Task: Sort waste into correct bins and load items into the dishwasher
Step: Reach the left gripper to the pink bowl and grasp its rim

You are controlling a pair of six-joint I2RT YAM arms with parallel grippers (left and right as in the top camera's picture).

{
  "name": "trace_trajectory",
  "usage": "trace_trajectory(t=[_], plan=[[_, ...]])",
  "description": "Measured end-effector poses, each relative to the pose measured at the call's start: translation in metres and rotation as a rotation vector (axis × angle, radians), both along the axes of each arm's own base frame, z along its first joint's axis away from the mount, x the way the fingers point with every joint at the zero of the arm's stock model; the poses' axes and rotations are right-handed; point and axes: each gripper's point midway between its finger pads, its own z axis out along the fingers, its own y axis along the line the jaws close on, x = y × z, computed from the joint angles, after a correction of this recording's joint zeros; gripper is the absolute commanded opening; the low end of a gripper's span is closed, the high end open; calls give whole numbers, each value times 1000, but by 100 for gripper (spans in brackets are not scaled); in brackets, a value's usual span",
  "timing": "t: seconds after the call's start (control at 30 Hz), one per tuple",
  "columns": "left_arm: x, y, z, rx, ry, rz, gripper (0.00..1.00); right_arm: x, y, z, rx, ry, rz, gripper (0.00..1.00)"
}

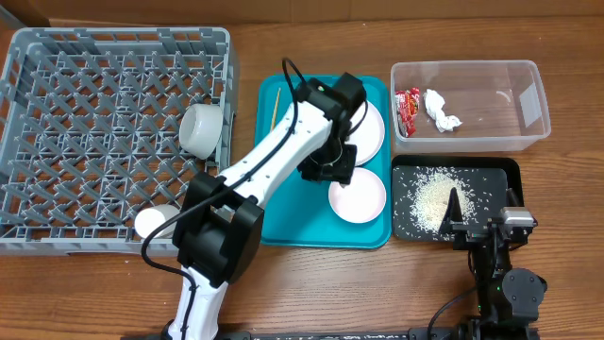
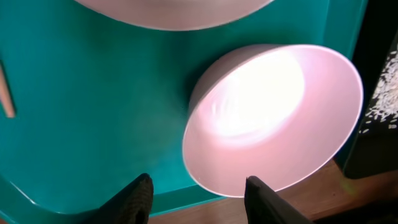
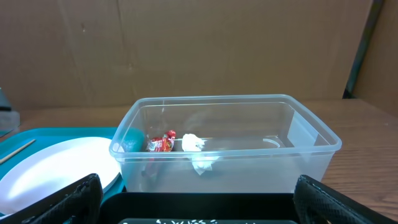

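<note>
A teal tray [image 1: 283,203] holds the white-pink plate [image 1: 370,132], the white bowl [image 1: 358,196] and the thin chopsticks [image 1: 275,106]. My left gripper [image 1: 328,168] hovers over this tray, open and empty. In the left wrist view its jaws [image 2: 198,188] sit just short of the bowl [image 2: 273,118], with the plate's edge [image 2: 174,12] above. The clear tub [image 1: 528,90] holds the red wrapper [image 1: 408,110] and the tissue [image 1: 441,110]. The black tray [image 1: 505,170] holds rice [image 1: 436,195]. My right gripper [image 1: 483,219] is open and empty at the black tray's near edge.
The grey rack [image 1: 57,236] fills the left, with a white bowl-like vessel [image 1: 202,129] lying inside and a small white cup [image 1: 154,220] at its front right corner. The right wrist view shows its gripper [image 3: 199,200], the tub [image 3: 249,162], wrapper [image 3: 163,142], tissue [image 3: 196,146] and plate [image 3: 56,168].
</note>
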Motion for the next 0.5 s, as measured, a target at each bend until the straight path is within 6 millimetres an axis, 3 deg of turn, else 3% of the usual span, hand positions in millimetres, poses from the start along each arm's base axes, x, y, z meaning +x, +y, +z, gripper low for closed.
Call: trace_trajectory(t=[0.27, 0.37, 0.5], plan=[[-2, 4, -18, 5, 11, 13, 50, 0, 0, 0, 0, 0, 0, 100], [-11, 8, -33, 21, 34, 15, 39, 0, 0, 0, 0, 0, 0, 100], [-21, 13, -44, 42, 70, 32, 9, 0, 0, 0, 0, 0, 0, 100]])
